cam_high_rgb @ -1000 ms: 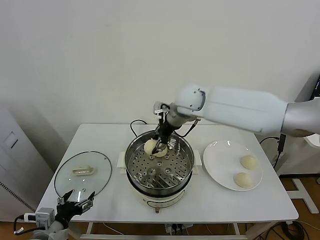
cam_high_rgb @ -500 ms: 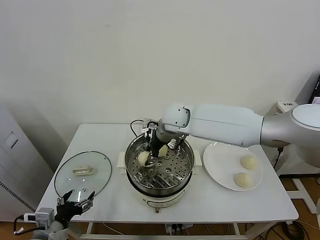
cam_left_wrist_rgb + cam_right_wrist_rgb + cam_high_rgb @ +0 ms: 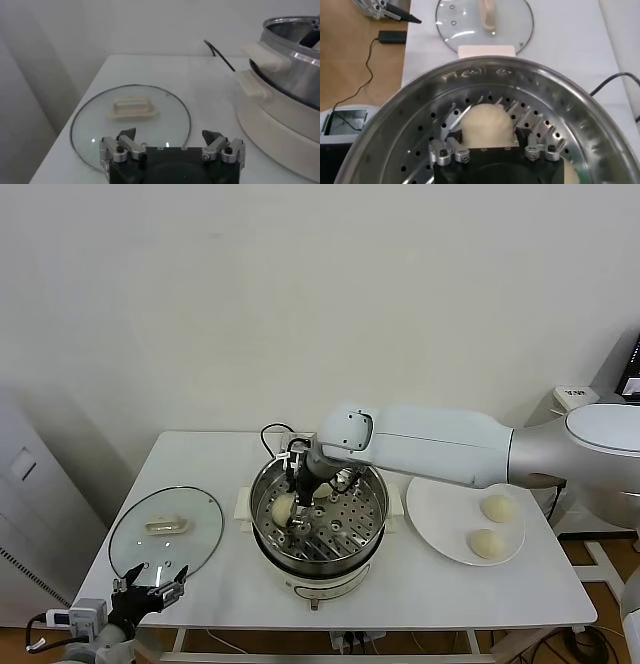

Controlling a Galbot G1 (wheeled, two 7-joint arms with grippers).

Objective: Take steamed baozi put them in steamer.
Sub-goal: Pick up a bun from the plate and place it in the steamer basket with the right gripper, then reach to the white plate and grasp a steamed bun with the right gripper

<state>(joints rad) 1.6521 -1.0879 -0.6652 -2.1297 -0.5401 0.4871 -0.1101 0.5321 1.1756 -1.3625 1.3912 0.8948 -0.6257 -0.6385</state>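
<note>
The steamer (image 3: 372, 536) stands at the table's middle, with its perforated tray showing. My right gripper (image 3: 292, 506) reaches down into its left side and is opening around a cream-white baozi (image 3: 281, 507). In the right wrist view the gripper (image 3: 489, 134) has a finger on each side of this baozi (image 3: 487, 122), low over the tray of the steamer (image 3: 410, 130). A second baozi (image 3: 323, 482) lies in the steamer, half hidden behind the gripper. Two more baozi (image 3: 497, 508) (image 3: 487, 543) lie on the white plate (image 3: 432, 496). My left gripper (image 3: 150, 594) is open and empty at the table's front left.
The glass lid (image 3: 165, 529) with its cream handle lies flat left of the steamer, and shows just ahead of my left gripper (image 3: 171, 139) in the left wrist view (image 3: 131, 107). A black cord (image 3: 268, 434) runs behind the steamer. The wall is behind the table.
My right gripper has carried the baozi from the steamer's far side to its left side and lowered it toward the tray. The left arm has not moved.
</note>
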